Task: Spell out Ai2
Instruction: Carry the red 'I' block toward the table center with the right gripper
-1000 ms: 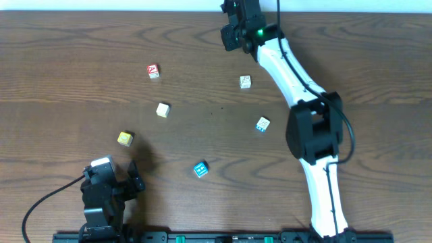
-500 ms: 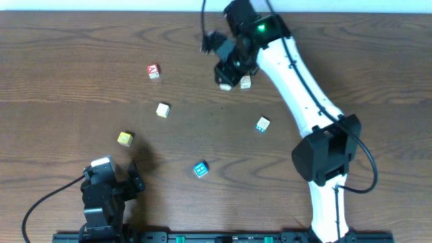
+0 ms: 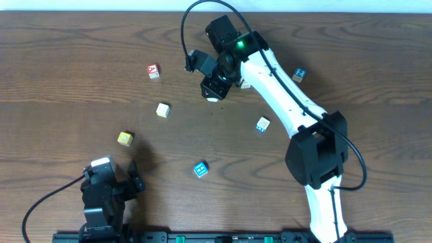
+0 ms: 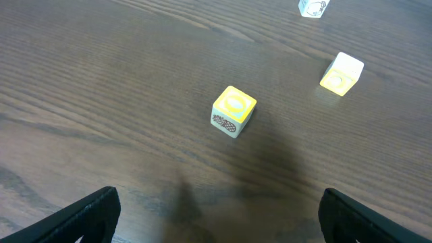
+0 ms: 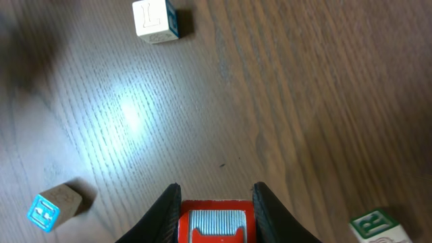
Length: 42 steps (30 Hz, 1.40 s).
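A small wooden cube with a red border and a pale ribbed face (image 5: 216, 226) is clamped between the two fingers of the right pincer (image 3: 213, 89), at the bottom centre of the right wrist view. Its letter cannot be read from here, though it is probably the "I". Seen from overhead, that pincer is in the upper middle of the frame, over bare dark brown wooden surface (image 3: 67, 54). The red-and-white "A" cube (image 3: 153, 71) lies well apart from it, in the upper left. A dark blue cube with a white mark (image 3: 299, 74), likely the "2", lies in the upper right, just beyond the white right arm (image 3: 283, 90). Scattered lower in the frame are a cream cube (image 3: 162, 109), a yellow cube (image 3: 125, 138), a bright cyan cube (image 3: 200, 169) and a white cube with cyan print (image 3: 262, 124). The left pincer (image 4: 219, 212) sits at the lower left of the overhead view, its fingers spread wide and holding nothing. Several things could go wrong from here. Only one face of the held cube shows, so the grip may be shallow, and the cube could twist or drop when set down, leaving its letter askew or turned away. The bright cyan cube could be mistaken for the dark blue one. The long right arm, swinging across, could knock the cubes lying close beside it.
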Motion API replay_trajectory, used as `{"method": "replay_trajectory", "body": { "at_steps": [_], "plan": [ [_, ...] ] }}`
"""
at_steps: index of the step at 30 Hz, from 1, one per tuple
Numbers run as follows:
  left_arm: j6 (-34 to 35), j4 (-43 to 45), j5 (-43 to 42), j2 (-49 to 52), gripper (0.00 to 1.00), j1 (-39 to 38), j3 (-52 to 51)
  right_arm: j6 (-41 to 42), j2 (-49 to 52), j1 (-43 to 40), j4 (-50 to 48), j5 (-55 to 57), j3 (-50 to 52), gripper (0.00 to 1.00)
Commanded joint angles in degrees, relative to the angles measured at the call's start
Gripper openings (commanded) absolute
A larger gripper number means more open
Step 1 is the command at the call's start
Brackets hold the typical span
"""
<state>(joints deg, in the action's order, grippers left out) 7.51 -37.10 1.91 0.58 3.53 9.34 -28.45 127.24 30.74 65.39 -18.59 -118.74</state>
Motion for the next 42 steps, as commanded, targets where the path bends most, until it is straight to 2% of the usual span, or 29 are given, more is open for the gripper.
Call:
{"method": "replay_trajectory", "body": {
  "at_steps": [1, 14, 16, 21, 23, 32, 42],
  "plan": [
    [0.24, -0.2, 1.07, -0.22, 0.96, -0.2, -0.39, 2.84, 0.59, -0.09, -1.36, -1.31, -0.04, 0.01],
    [0.24, -0.2, 1.07, -0.22, 0.95, -0.2, -0.39, 4.13, -0.09, -0.24, -4.5, 1.6, 1.68, 0.01],
    [0.24, -0.2, 1.07, -0.22, 0.95, -0.2, -0.39, 3.93, -2.1, -0.24, -9.75, 1.6, 6.54, 0.01],
    [0.24, -0.2, 1.07, -0.22, 0.95, -0.2, -0.39, 1.57, -12.63, -0.57, -28.04, 1.64, 26.67, 0.01],
    [0.24, -0.2, 1.07, -0.22, 0.95, -0.2, -0.39, 1.25, -15.74, -1.09, -31.67, 1.22, 31.95, 0.01],
    [0.24, -0.2, 1.07, -0.22, 0.95, -0.2, -0.39, -8.63, -18.25, -7.23, -33.33, -16.94, 41.51, 0.01],
    [0.24, -0.2, 1.07, -0.22, 0.95, -0.2, -0.39, -19.34, -15.98, -8.74, -32.24, -18.53, 42.4, 0.01]
  ]
}}
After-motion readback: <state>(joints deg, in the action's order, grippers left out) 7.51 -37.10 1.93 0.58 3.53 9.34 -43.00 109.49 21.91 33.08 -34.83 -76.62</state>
